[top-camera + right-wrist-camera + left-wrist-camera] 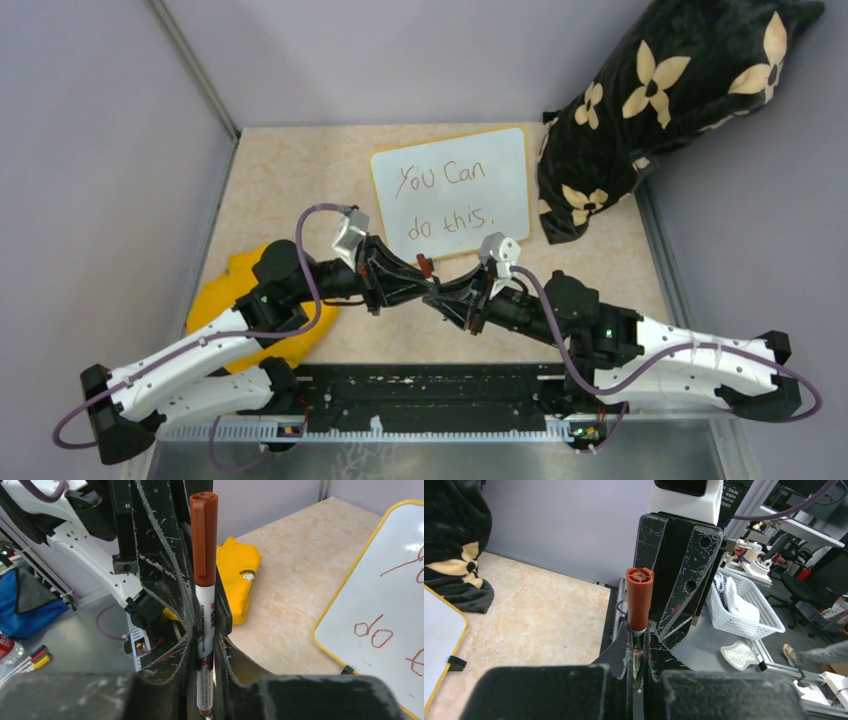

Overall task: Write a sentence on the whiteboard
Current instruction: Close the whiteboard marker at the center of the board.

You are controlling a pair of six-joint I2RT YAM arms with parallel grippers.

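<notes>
Left gripper (638, 645): pinching the marker (640, 625), cap (640, 592) pointing away.
Right gripper (205, 655): pinching the same marker — probably taking it over from the left gripper.
Whiteboard (512, 160): lying beyond both grippers, sentence (445, 200) reading complete.

Left arm (200, 352) and right arm (680, 355) angled inward, raised. Left gripper (638, 636) and right gripper (205, 642) face each other, both clamped on marker (204, 580).

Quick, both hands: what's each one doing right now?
The left hand is closed on the marker.
The right hand is closed on the same marker, below its cap.
</notes>
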